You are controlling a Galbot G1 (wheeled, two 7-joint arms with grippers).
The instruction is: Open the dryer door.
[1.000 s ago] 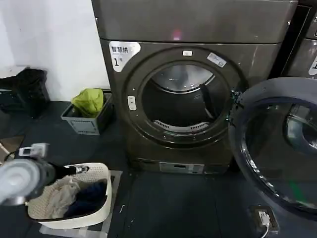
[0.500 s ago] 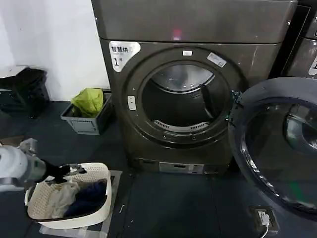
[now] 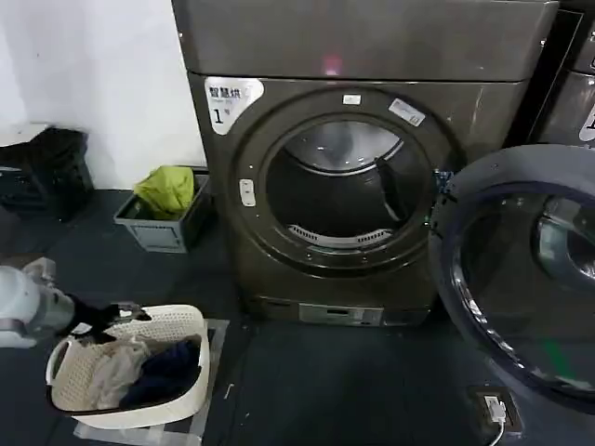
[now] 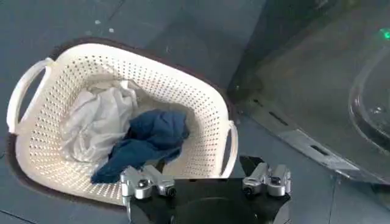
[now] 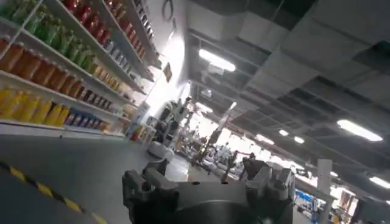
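dryer door (image 3: 521,279): swung fully open at 3 o'clock of drum opening (image 3: 346,190), hinged on machine "1" | left gripper (image 3: 110,316): at 8 o'clock, over rim of laundry basket (image 3: 191,327), fingers spread, holding nothing | right gripper (image 5: 207,185): aimed at ceiling and shelves, fingers apart, empty

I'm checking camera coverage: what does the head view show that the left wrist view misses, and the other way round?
Head view alone: the open drum, the label "1", the dryer door swung open to the right, and a grey bin with a green bag. Left wrist view alone: a close view of the left gripper, fingers apart, over the basket's rim. Both: the white laundry basket holding pale and blue clothes, and the dryer's lower front.
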